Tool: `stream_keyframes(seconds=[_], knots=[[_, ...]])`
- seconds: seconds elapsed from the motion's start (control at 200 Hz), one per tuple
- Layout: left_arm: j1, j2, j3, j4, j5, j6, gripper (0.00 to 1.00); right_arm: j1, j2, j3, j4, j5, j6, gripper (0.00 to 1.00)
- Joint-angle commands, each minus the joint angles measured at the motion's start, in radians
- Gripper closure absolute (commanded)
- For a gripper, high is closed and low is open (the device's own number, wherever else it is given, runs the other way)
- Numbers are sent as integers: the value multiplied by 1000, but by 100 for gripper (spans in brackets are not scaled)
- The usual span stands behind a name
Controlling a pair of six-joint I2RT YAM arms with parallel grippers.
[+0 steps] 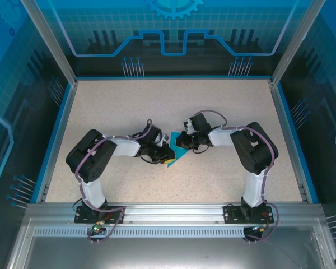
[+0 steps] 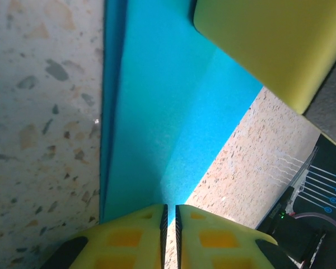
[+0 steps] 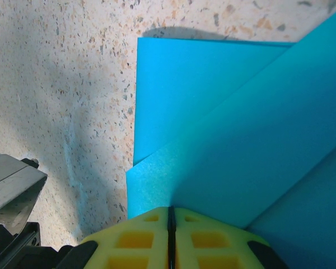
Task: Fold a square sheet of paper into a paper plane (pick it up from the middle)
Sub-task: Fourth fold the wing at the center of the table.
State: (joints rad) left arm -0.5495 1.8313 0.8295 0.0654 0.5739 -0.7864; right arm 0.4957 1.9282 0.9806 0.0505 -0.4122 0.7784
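Observation:
The square sheet of paper [image 1: 178, 155] lies folded into a cyan-blue pointed shape at the table's middle, between both grippers. In the left wrist view the folded paper [image 2: 162, 106] shows stacked layers along its left edge. Its near corner reaches the left gripper [image 2: 169, 207], whose jaws stand a narrow slit apart with table showing through. From above, the left gripper [image 1: 167, 156] sits at the paper's left side. The right gripper [image 3: 171, 209] is nearly shut, on the paper's [image 3: 224, 145] edge, where an upper flap overlaps a lower layer. That right gripper [image 1: 183, 143] meets the paper from the upper right.
A yellow finger of the right gripper [image 2: 269, 45] hangs over the paper's far end in the left wrist view. The speckled table [image 1: 129, 106] is ringed by a blue rim and dark walls [image 1: 61, 56] with blue patterns. Both arm bases stand on the metal rail [image 1: 173, 213].

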Motion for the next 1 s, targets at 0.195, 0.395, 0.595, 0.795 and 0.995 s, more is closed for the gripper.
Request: stream_keyframes(seconds=[0.195,0.395,0.595,0.795,0.995], knots=[[-9,-26,-123,-106,-2,37,83,0,50,-53,-54,71,-13,90],[-23,-46,-154,-135,-17,57,83,0,53,-55,-54,70,-13,90],[-39,-69,-153,-201,-42,98,83,-1,55,-55,-55,67,-15,90],[-42,-111,-172,-224,-60,97,83,-3,60,-49,-55,66,-16,89],[-42,-180,-192,-207,-45,95,84,-4,66,-46,-54,58,-16,89]])
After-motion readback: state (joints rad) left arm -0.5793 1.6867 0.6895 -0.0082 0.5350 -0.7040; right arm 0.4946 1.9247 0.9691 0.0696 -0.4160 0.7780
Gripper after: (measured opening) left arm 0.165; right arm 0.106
